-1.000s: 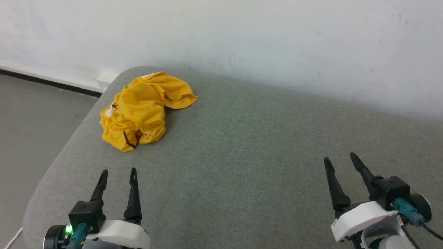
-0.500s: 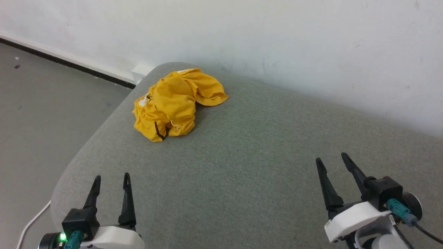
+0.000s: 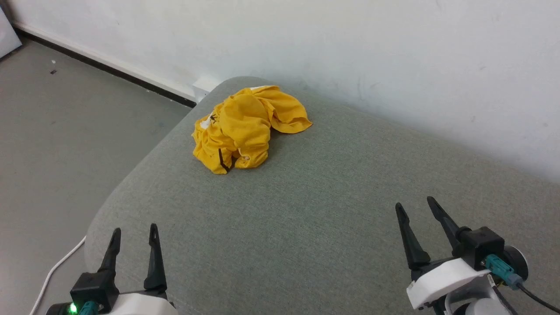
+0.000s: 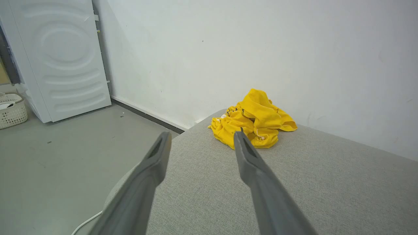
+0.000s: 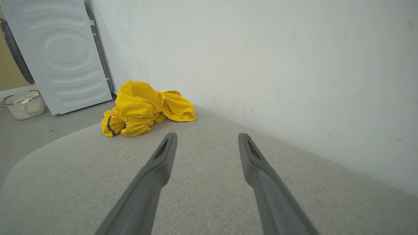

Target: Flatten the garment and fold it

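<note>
At the far left corner of the grey upholstered pad (image 3: 306,218), just short of the white wall (image 3: 350,43): yellow T-shirt (image 3: 245,127), crumpled into a loose heap. One flap spread flat toward the wall side; a dark band and a scrap of white print showing among the folds. Neither flattened nor folded, and touched by no gripper.

Over the near left corner of the pad: left gripper (image 3: 134,228), fingers spread wide with nothing between them, aimed roughly toward the heap and well apart from it.

Over the near right part of the pad: right gripper (image 3: 414,202), likewise wide open and empty, farther from the shirt than its partner.

Beyond the pad's left edge: grey floor (image 3: 65,153), with a white cable (image 3: 57,271) trailing beside the near left corner and a black skirting strip (image 3: 109,72) along the foot of the wall.

Farther off along that wall, seen from the wrists: white appliance (image 4: 62,58) with a ribbed side panel, and beside it on the floor a white perforated basket (image 4: 11,112).
</note>
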You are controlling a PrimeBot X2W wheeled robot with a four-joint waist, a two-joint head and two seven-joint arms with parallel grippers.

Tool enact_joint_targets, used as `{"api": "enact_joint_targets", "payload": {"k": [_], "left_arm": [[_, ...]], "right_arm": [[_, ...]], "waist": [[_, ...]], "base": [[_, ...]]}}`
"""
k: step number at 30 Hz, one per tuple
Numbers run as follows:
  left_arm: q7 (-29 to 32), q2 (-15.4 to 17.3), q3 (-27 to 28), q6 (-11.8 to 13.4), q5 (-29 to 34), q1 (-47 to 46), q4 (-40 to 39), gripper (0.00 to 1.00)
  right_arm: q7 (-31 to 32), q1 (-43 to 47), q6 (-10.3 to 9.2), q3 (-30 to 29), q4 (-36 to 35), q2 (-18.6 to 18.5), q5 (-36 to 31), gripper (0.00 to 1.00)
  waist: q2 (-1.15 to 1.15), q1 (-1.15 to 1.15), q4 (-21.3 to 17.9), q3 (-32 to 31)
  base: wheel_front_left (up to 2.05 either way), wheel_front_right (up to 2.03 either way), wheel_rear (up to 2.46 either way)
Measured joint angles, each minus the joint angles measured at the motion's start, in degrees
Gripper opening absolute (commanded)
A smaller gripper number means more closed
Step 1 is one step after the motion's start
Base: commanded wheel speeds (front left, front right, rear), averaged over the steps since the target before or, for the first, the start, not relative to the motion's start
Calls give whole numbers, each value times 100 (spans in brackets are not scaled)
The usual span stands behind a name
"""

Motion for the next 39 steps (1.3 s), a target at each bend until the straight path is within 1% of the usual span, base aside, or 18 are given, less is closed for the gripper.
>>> {"api": "enact_joint_targets", "payload": {"k": [32,39], "left_arm": [[-382,0,199,-9,-149,244,80,100],[-383,0,215,-15,-149,314,115,100]], "right_arm": [[-377,-92,0,156,364,3,159,100],[-390,-86,0,162,368,4,164,100]], "waist": [[0,0,840,-162],[0,0,854,-187]], "base": [[0,0,0],[0,0,0]]}}
